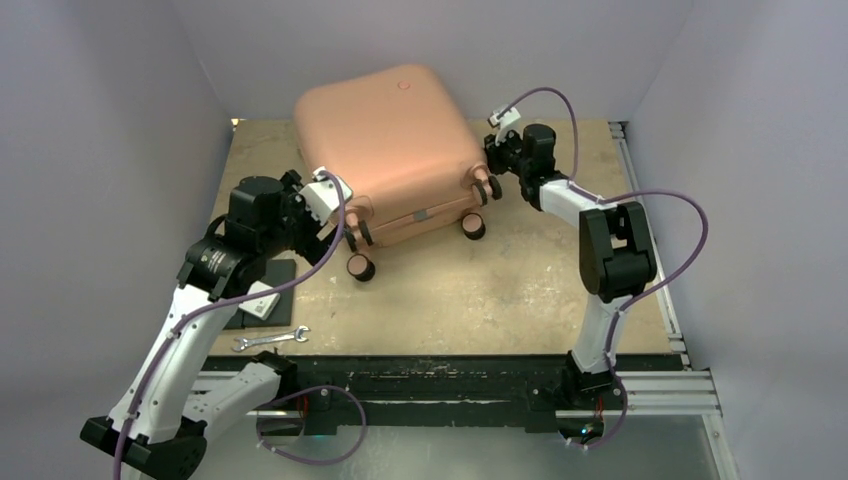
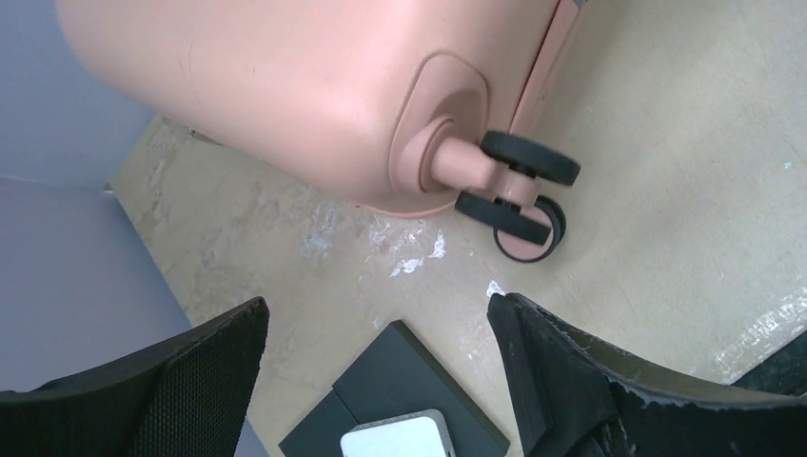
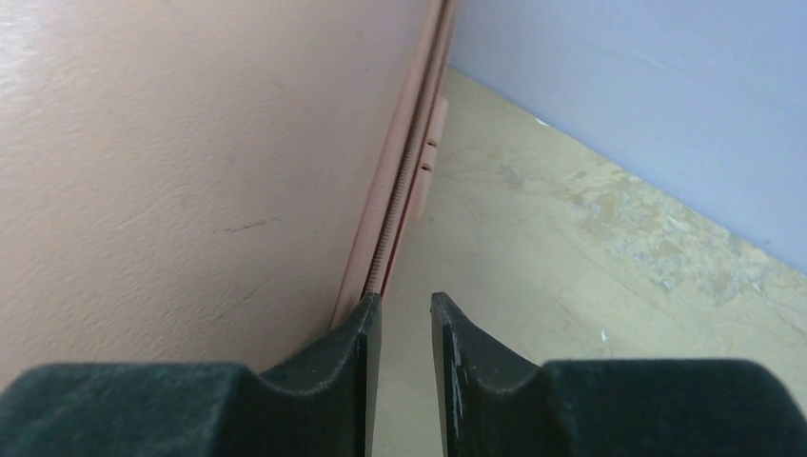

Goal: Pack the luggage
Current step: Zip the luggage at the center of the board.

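The luggage (image 1: 390,150) is a large salmon-pink hard-shell suitcase lying shut at the back middle of the table, wheels toward me. My left gripper (image 1: 322,200) is at its near-left corner. In the left wrist view that gripper (image 2: 379,303) stands wide open with nothing between its fingers, just short of the shell (image 2: 285,86) and a pair of black wheels (image 2: 519,181). My right gripper (image 1: 497,155) is by the near-right corner. In the right wrist view it (image 3: 405,299) shows a narrow empty gap, right beside the zipper seam (image 3: 400,190).
A flat black pad (image 1: 262,275) with a white box (image 1: 258,303) lies at the left under my left arm, also seen as pad (image 2: 400,381) and box (image 2: 395,440). A wrench (image 1: 270,340) lies near the front edge. Purple-grey walls close in on three sides.
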Robot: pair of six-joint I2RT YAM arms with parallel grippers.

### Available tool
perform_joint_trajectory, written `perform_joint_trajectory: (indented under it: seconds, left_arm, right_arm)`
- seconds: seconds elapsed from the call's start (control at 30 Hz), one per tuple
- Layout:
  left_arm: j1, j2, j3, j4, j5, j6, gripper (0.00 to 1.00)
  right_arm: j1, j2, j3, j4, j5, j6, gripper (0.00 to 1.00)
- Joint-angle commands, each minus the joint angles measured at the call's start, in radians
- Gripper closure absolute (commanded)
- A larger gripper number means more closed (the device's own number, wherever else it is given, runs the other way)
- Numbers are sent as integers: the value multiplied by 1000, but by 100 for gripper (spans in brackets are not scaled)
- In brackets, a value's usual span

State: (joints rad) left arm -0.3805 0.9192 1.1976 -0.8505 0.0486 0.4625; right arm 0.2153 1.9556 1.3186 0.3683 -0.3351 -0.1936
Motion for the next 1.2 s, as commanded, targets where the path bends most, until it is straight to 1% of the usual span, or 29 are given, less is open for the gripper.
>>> perform_joint_trajectory:
  seconds: [0.0, 0.13, 0.2, 0.27, 0.3, 0.37, 0.47, 0.6, 0.7, 0.83, 0.93, 1.0, 1.07, 1.17]
  left_arm:
    - [6, 35, 27, 62, -31, -47, 12]
    - [6, 72, 18, 87, -7, -55, 12]
    - [6, 85, 12, 102, 4, -65, 12]
    - [6, 95, 10, 108, 19, -76, 12]
    - [5, 97, 8, 111, 25, -80, 12]
    - [6, 93, 1, 120, 28, -86, 12]
    - [6, 80, -16, 137, 22, -90, 11]
    - [6, 84, -14, 146, 16, -94, 11]
    - [6, 96, 5, 149, 17, -95, 11]
    - [6, 110, 37, 148, 13, -95, 11]
    - [6, 114, 51, 148, 8, -96, 11]
    - [6, 116, 59, 146, 3, -96, 11]
    - [5, 117, 64, 148, -4, -98, 11]
    - [6, 117, 67, 153, -6, -100, 11]
  right_arm:
    - [123, -93, -88, 3, -234, -83, 71]
    - [158, -143, -171, 29, -284, -104, 71]
    - [165, -160, -193, 38, -251, -88, 69]
    - [154, -181, -210, 33, -232, -61, 66]
    - [145, -202, -228, 32, -218, -87, 61]
    - [123, -256, -292, 62, -184, -129, 55]
    - [97, -346, -411, 135, -166, -191, 47]
    - [90, -459, -554, 222, -184, -223, 44]
    - [91, -528, -661, 353, -206, -157, 43]
    - [98, -563, -760, 497, -216, -68, 40]
    - [108, -549, -744, 484, -173, -40, 40]
    - [123, -529, -713, 441, -146, -21, 40]
    - [127, -519, -700, 422, -150, 37, 40]
    - [133, -514, -712, 451, -197, 129, 40]
